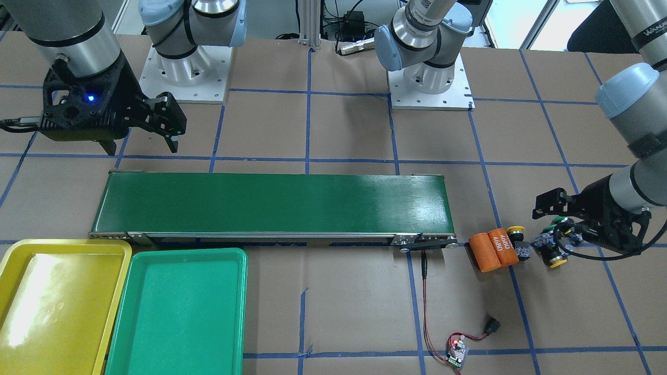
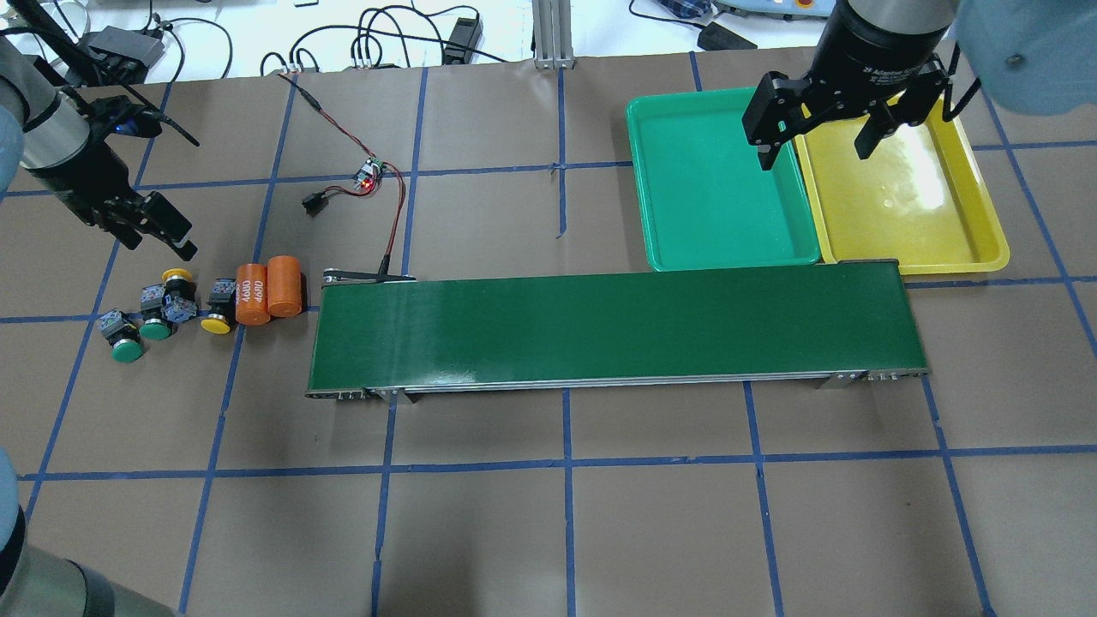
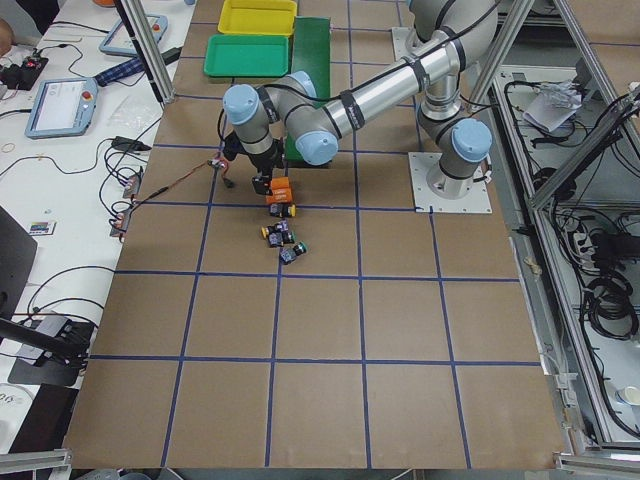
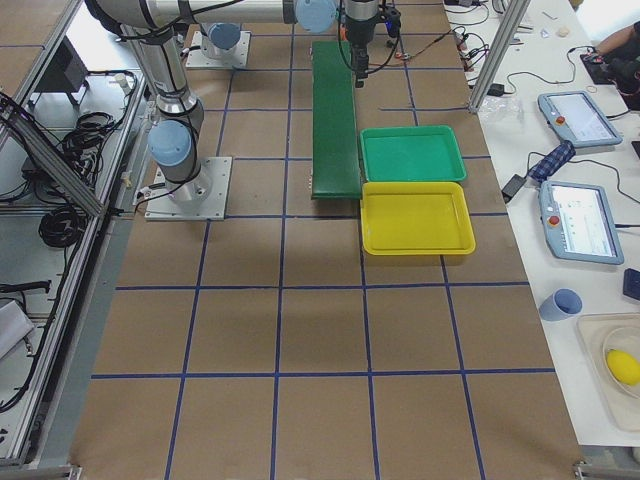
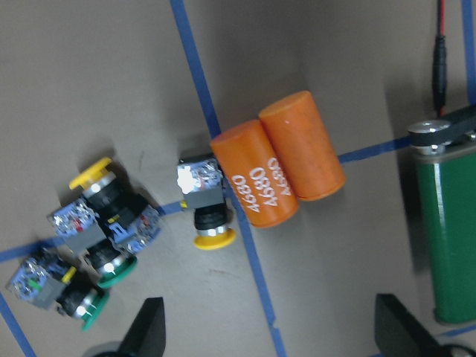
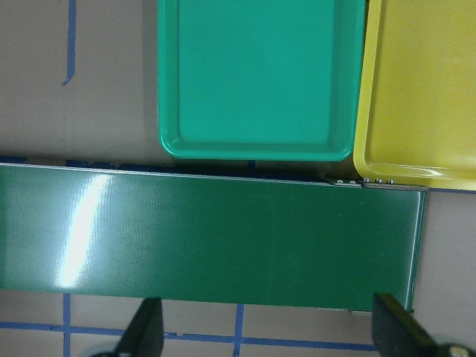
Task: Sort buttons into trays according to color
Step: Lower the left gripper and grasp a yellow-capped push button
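Observation:
Several buttons lie on the brown table left of the conveyor. One yellow button point(image 2: 216, 319) point(image 5: 204, 204) touches the orange cylinders. A second yellow button point(image 2: 176, 276) point(image 5: 95, 177) and two green buttons point(image 2: 154, 328) point(image 2: 127, 349) point(image 5: 111, 271) cluster further left. My left gripper point(image 2: 158, 246) point(image 5: 271, 335) hovers open beside this cluster, holding nothing. The green tray point(image 2: 711, 180) point(image 6: 253, 74) and yellow tray point(image 2: 908, 197) point(image 6: 424, 82) sit side by side alongside the belt's right half, both bare. My right gripper point(image 2: 816, 150) point(image 1: 141, 147) hangs open above the belt beside them.
A long dark-green conveyor belt point(image 2: 608, 326) runs across the middle of the table. Two orange cylinders marked 4680 point(image 2: 267, 291) lie at its left end. A small circuit board point(image 2: 368, 176) with red and black wires sits behind them.

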